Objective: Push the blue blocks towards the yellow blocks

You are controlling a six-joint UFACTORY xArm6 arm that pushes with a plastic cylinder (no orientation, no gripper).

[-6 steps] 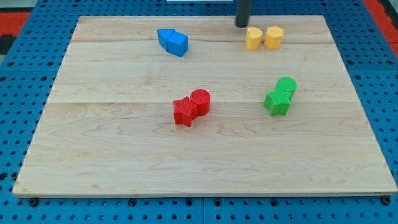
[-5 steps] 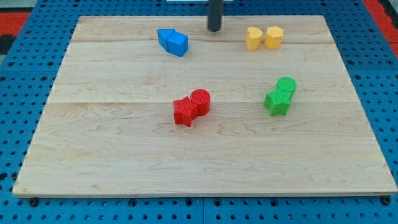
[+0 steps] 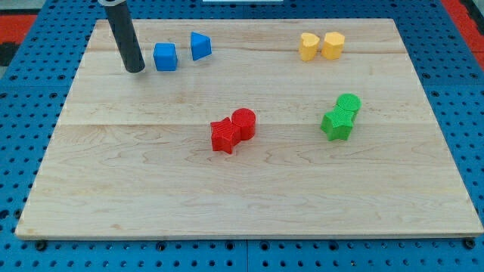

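Two blue blocks lie near the view's top left: a blue cube (image 3: 165,57) and a blue wedge-shaped block (image 3: 200,46), apart from each other. Two yellow blocks, a heart-like one (image 3: 308,46) and a hexagonal one (image 3: 333,44), sit side by side at the view's top right. My tip (image 3: 135,69) stands just left of the blue cube, a small gap away. The rod rises towards the view's top left.
A red star-like block (image 3: 224,136) and a red cylinder (image 3: 243,122) touch near the middle. A green star-like block (image 3: 336,123) and a green cylinder (image 3: 348,105) touch at the right. The wooden board (image 3: 249,196) sits on blue pegboard.
My tip has swept from the top middle to the left of the blue blocks. The blue blocks have separated; the cube now lies further left and the wedge sits slightly higher.
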